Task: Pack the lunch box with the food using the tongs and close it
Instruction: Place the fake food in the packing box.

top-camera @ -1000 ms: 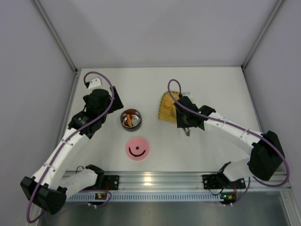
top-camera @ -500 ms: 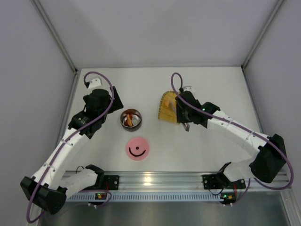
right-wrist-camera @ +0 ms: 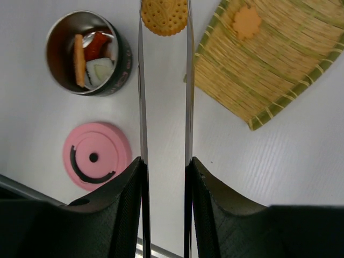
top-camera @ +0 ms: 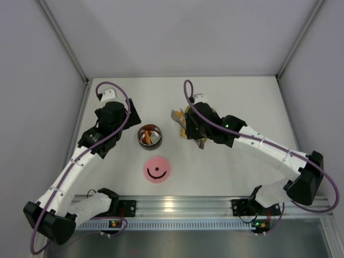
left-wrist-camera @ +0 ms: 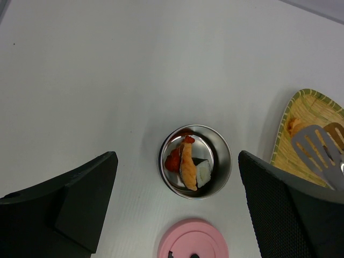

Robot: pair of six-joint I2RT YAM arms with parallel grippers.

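My right gripper [right-wrist-camera: 164,177] clamped the tongs [right-wrist-camera: 141,97] low in frame; tips pinched a round orange food piece [right-wrist-camera: 164,16] top centre, right of the lunch box [right-wrist-camera: 88,52]. Looked light, probably crumbly: pinch edges gently.

In the left wrist view, we saw the bottom edge cut the pink lid [left-wrist-camera: 193,239] and the right edge cut the woven tray [left-wrist-camera: 309,110]. From the right wrist, the top edge clipped the orange piece [right-wrist-camera: 164,16] between the tongs [right-wrist-camera: 142,107], whose joined end was out of sight.
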